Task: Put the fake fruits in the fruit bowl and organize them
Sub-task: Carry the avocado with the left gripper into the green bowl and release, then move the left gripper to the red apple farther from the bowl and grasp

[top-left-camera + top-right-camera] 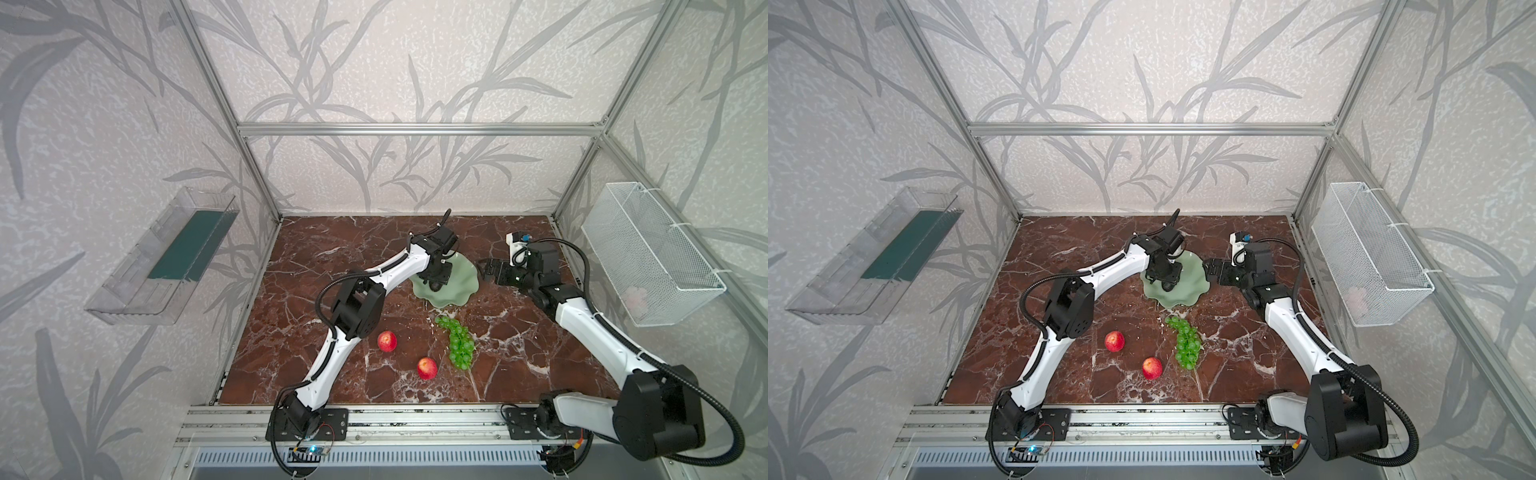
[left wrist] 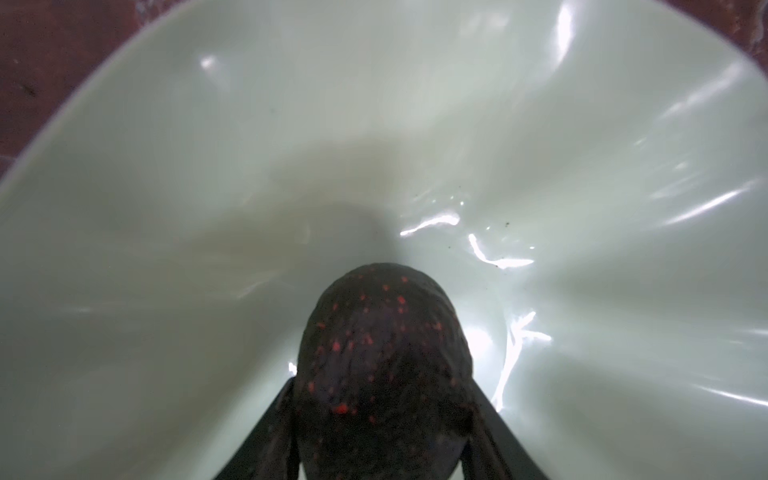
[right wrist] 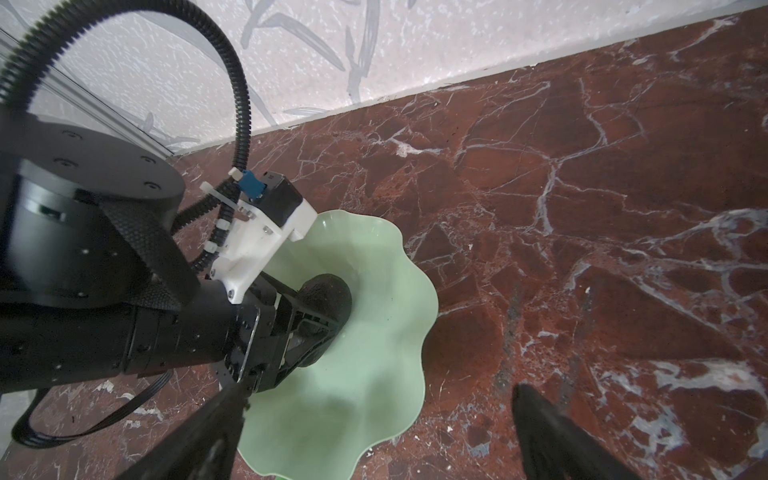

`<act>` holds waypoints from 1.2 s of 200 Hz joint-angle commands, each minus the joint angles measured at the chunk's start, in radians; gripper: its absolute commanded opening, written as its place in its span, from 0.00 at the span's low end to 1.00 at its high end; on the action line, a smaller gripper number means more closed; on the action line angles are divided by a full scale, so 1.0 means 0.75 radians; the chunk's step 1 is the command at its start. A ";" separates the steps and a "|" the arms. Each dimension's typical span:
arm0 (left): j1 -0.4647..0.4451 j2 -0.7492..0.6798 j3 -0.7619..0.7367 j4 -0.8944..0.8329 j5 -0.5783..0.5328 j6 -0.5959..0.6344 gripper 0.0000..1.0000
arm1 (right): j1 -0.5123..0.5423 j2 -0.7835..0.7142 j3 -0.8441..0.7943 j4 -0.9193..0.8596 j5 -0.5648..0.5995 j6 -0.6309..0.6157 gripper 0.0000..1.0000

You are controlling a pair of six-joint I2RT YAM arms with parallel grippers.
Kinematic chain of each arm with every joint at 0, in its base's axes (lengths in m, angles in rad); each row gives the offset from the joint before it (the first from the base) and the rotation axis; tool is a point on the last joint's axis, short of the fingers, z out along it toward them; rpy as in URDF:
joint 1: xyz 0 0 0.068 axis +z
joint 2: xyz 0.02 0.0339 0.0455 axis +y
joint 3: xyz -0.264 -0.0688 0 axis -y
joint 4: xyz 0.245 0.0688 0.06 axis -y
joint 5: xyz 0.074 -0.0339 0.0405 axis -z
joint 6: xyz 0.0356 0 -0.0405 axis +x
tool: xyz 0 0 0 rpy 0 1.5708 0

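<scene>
The pale green fruit bowl [image 1: 457, 293] [image 1: 1188, 293] with its wavy rim stands at the back middle of the marble table. My left gripper [image 2: 384, 386] is shut on the dark avocado [image 2: 382, 324] [image 3: 328, 297], low over the bowl's middle [image 2: 374, 124]. I cannot tell whether the avocado touches the bowl. My right gripper [image 3: 376, 395] [image 1: 486, 270] is open and empty, just beside the bowl's right rim [image 3: 415, 332]. Two red-yellow fruits [image 1: 387, 341] [image 1: 427, 368] and the green grapes [image 1: 457, 343] lie on the table in front of the bowl.
A white wire basket [image 1: 652, 257] hangs on the right wall and a clear plastic tray [image 1: 166, 257] on the left wall. The back wall stands close behind the bowl. My left arm's elbow [image 1: 357, 305] hangs above the table near the left red fruit.
</scene>
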 commanded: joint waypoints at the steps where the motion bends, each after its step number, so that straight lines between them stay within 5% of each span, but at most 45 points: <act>1: 0.007 0.015 0.043 -0.055 -0.002 -0.027 0.52 | -0.004 -0.036 -0.004 0.002 -0.012 -0.002 0.99; 71: 0.008 -0.057 0.026 -0.046 0.008 -0.064 0.87 | -0.009 -0.062 0.000 -0.012 -0.007 -0.010 0.99; 112: 0.014 -0.245 -0.030 -0.068 -0.071 -0.116 0.90 | -0.010 -0.068 -0.006 -0.003 -0.002 -0.004 0.99; 180: 0.018 -1.022 -0.755 0.060 -0.280 -0.104 0.90 | -0.012 -0.027 -0.016 0.060 -0.023 0.028 0.99; 240: 0.018 -1.526 -1.453 0.152 -0.146 -0.238 0.95 | -0.012 -0.015 -0.016 0.105 -0.013 0.049 0.99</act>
